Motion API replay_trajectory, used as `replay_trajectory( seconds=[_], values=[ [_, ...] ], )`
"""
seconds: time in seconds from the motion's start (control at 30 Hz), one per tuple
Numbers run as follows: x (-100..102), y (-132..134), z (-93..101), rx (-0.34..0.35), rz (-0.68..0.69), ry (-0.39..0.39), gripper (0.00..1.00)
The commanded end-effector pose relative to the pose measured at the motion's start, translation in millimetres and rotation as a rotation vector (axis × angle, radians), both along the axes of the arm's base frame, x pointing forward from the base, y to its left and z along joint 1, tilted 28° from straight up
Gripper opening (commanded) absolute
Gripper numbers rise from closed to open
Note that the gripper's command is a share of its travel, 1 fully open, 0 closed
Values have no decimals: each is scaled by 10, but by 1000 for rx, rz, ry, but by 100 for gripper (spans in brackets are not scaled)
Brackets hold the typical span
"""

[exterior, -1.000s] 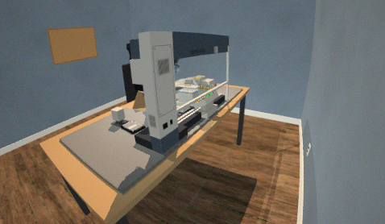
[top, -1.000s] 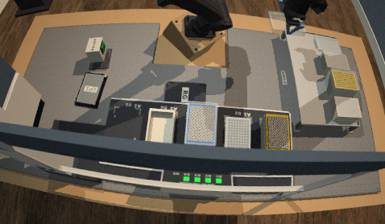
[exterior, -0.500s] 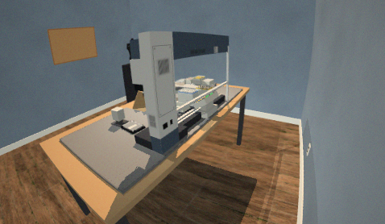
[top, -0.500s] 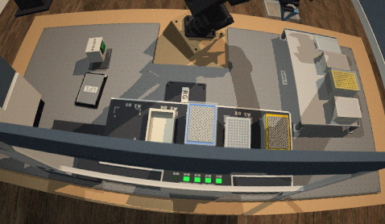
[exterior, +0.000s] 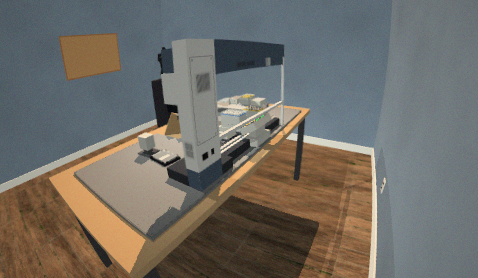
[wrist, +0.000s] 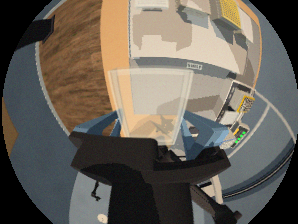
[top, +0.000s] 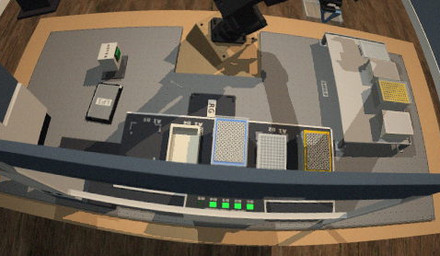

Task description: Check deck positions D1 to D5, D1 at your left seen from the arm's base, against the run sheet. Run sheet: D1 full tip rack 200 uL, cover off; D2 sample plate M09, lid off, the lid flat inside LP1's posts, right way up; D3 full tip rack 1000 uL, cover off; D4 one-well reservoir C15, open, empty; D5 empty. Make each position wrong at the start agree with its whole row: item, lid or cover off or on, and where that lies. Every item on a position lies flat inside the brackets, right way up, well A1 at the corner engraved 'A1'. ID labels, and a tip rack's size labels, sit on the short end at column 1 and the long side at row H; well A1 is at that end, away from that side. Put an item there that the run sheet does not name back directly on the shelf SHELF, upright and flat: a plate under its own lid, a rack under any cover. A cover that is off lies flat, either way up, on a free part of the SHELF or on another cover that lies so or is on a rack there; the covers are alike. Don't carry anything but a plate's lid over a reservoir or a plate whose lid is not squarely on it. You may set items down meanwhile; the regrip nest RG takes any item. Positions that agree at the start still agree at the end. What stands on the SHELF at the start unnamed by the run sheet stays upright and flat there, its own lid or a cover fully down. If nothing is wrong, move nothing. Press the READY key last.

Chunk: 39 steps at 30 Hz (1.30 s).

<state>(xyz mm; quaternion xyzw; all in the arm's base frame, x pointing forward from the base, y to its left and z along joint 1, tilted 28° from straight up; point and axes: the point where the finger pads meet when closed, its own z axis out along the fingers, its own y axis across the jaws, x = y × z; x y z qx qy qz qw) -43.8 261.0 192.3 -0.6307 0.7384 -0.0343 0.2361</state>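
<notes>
My gripper (wrist: 150, 111) is shut on a clear, see-through cover (wrist: 152, 102), held high beyond the table's back right edge; it shows at the top edge of the overhead view (top: 328, 11). On the deck stand a yellow-framed tip rack (top: 318, 150), an open white well plate (top: 271, 150), a blue-framed tip rack (top: 230, 141) and an open cream reservoir (top: 184, 144). The leftmost position (top: 142, 133) is bare. A lid lies flat on LP1 (top: 103, 102). The READY key (top: 110, 52) stands behind LP1.
The SHELF (top: 356, 92) at the right carries a white plate (top: 374, 50), a grey covered item (top: 386, 69), a yellow tip rack (top: 394, 91) and a covered box (top: 397, 123). The RG nest (top: 212, 106) lies behind the deck. The gantry beam (top: 214, 177) crosses the front.
</notes>
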Motion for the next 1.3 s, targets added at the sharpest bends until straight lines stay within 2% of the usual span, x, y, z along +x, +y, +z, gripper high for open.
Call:
replay_trajectory(
  seconds=[0.0, 0.97, 1.1, 1.17, 1.27],
  values=[
    [-69, 170, 290, 79, -13, 35, 0],
    [-70, 169, 289, 78, -10, 34, 0],
    [-36, 394, 316, 65, -3, 26, 0],
    [-36, 394, 316, 65, -3, 26, 0],
    [-17, 536, 363, 65, -3, 27, 0]
  ],
)
